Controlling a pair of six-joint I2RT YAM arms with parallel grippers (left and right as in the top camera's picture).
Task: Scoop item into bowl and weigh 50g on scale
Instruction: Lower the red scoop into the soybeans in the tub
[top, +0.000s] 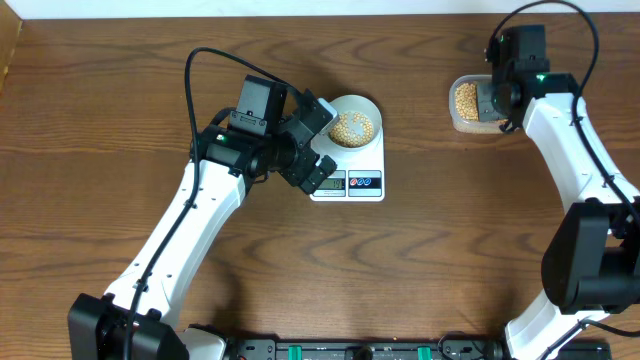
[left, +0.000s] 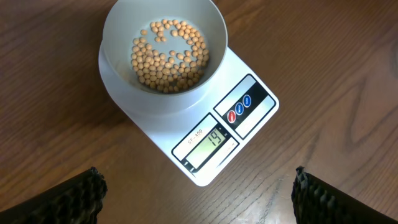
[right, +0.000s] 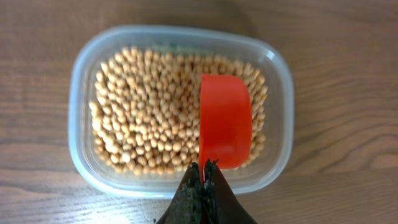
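The left gripper (left: 199, 198) hangs with its jaws spread wide. Ahead of them the bowl (left: 121, 43) sits on the scale (left: 163, 134), holding a thin layer of beans (left: 168, 59). The display (left: 208, 144) seems to read 19. The right gripper (right: 202, 190) pinches a red scoop (right: 225, 121), which lies just ahead of its jaws over more beans in the clear tub (right: 79, 93).

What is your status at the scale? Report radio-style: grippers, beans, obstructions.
Left gripper open above scale. Right gripper shut on red scoop over bean tub. Bowl on scale, beans in, display reads 19, short of 50. Nothing in the way.
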